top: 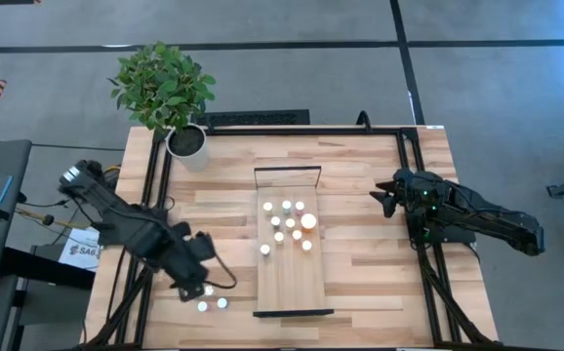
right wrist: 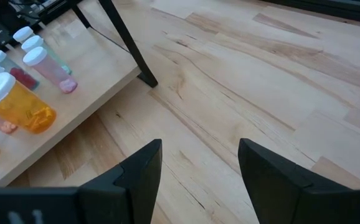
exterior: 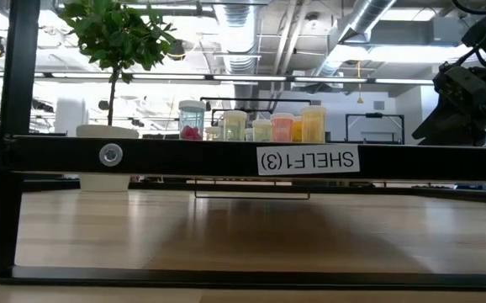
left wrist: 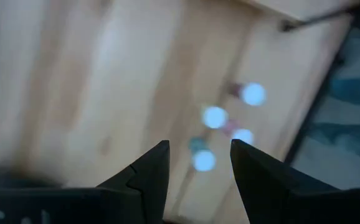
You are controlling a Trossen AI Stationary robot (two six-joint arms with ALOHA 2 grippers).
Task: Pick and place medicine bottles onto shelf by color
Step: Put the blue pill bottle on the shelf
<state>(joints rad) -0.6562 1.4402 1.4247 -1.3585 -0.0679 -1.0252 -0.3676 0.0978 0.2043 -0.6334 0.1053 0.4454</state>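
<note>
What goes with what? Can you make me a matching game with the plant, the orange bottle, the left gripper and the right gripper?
Things:
1. plant
2. orange bottle
3. left gripper
4. right gripper

Places:
A. on the shelf
B. to the right of the shelf, over bare table
C. far left corner of the table
D. above loose bottles left of the shelf

Pairs: 1-C, 2-A, 3-D, 4-B

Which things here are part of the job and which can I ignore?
Job:
- bottles on the shelf
- loose bottles on the table by the left gripper
- shelf
- right gripper, waiting open beside the shelf

Ignore:
- plant
- white pot
- table
</note>
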